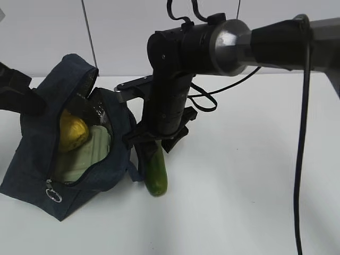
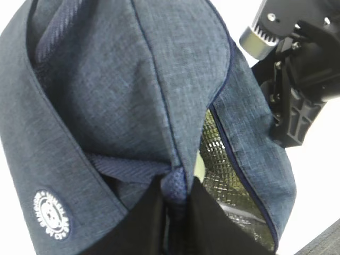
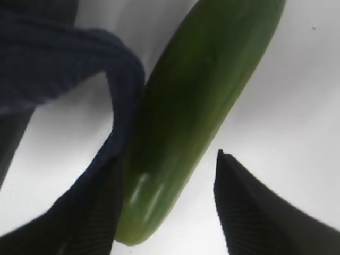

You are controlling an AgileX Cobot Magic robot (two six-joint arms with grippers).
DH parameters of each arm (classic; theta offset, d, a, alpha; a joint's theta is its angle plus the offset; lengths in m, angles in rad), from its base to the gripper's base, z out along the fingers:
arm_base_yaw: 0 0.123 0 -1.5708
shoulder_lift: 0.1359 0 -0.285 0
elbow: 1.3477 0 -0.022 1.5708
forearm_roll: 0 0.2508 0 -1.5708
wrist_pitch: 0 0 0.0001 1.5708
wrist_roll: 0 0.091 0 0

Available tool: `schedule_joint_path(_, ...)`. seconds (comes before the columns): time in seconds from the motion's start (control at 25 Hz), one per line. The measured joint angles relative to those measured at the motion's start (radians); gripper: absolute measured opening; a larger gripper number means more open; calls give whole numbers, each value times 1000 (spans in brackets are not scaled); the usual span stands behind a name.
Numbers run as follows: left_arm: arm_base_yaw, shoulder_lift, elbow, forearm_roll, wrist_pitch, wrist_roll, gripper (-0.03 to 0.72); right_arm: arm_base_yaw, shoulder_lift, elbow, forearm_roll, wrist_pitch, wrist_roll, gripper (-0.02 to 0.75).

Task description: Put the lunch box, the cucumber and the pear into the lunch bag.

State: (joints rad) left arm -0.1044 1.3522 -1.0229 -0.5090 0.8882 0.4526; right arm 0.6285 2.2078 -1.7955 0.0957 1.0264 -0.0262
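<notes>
one lunch bag [image 1: 32, 170] sits on the white table [image 1: 239, 175], its top unzipped and gaping. inside it lie one pear [image 1: 71, 133] and one lunch box [image 1: 87, 154], lid up, the pear resting against the lid's upper end. one cucumber [image 1: 155, 172] lies on the table just right of the bag, beside a handle loop [image 3: 119, 95]. two grippers are present. the left gripper [image 2: 175, 212] has its jaws together, pinched on a fold of the bag's fabric at the opening. the right gripper [image 3: 167, 207] straddles the cucumber's far end; its jaws stand apart, one finger [image 3: 255, 212] clear of the skin, the other close beside it with the handle loop at that side.
</notes>
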Motion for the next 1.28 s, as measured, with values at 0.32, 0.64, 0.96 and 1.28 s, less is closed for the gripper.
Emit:
schedule_joint_path(0.32,0,-1,-1,59,-6,-36,17,0,25,-2,36,-8,-2,431)
schedule_joint_path(0.64,0,-1,-2,81,-7,-47,17,-2,68,-6,53,-8,-2,441)
schedule_joint_path(0.96,0,-1,-2,83,-12,-47,17,-2,71,-8,58,-8,-2,451)
schedule_joint_path(1.28,0,-1,-2,83,-12,-47,17,-2,91,-18,60,6,0,454)
